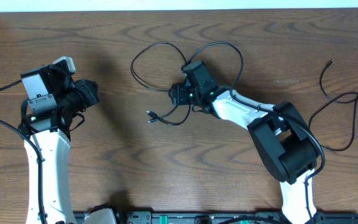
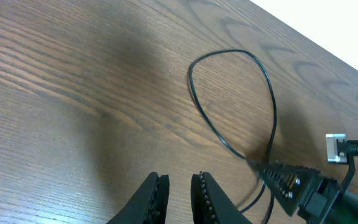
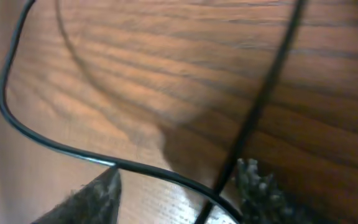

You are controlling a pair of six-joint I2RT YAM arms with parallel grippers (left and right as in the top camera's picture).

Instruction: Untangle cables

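While overhead hides it, wrist: cable (image 3: 67, 149) btwn fingers (image 3: 92, 196).

Both arms share one build: long white moulded link shells joined by bulky black joint housings. Left arm (image 1: 47, 155): white forearm link, black wrist block topped by a grey box-shaped module with a small label; thin black wire runs along the white link. Right arm (image 1: 272, 134): large black elbow housing, white tapered link, green indicator light near the wrist. Left hand (image 2: 178, 198): two matte black wedge-shaped fingers (image 2: 149, 198) with ribbed inner faces. Right hand (image 1: 182, 94): black; in the wrist view its fingertips (image 3: 89, 199) appear dark, blurred, rough-textured.
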